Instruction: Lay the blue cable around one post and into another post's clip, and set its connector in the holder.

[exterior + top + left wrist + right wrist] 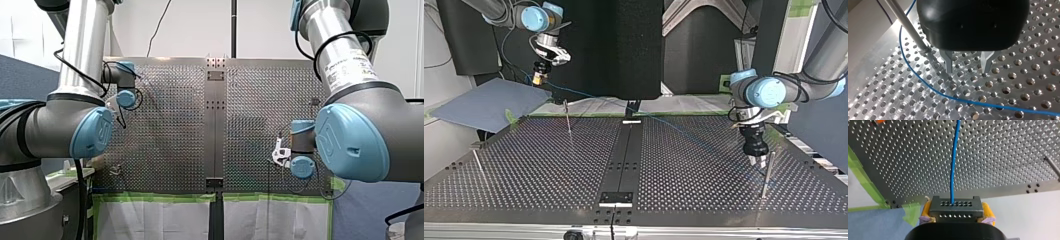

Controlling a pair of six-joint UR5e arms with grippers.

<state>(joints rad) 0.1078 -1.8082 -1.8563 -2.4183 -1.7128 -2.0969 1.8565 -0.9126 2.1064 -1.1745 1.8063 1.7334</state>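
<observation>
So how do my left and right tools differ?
The left tool has bare metal fingers; the right tool has yellow pads. The left tool is open and empty; the right tool is shut on the connector. The left tool sits low over the table; the right tool hangs high. Both have two fingers.

The left wrist view cuts off the top of the slim metal post (908,24) and both ends of the thin blue cable (973,102). A grey perforated connector block (955,206) half hides the yellow pads (926,210) of my right gripper (956,216).
</observation>
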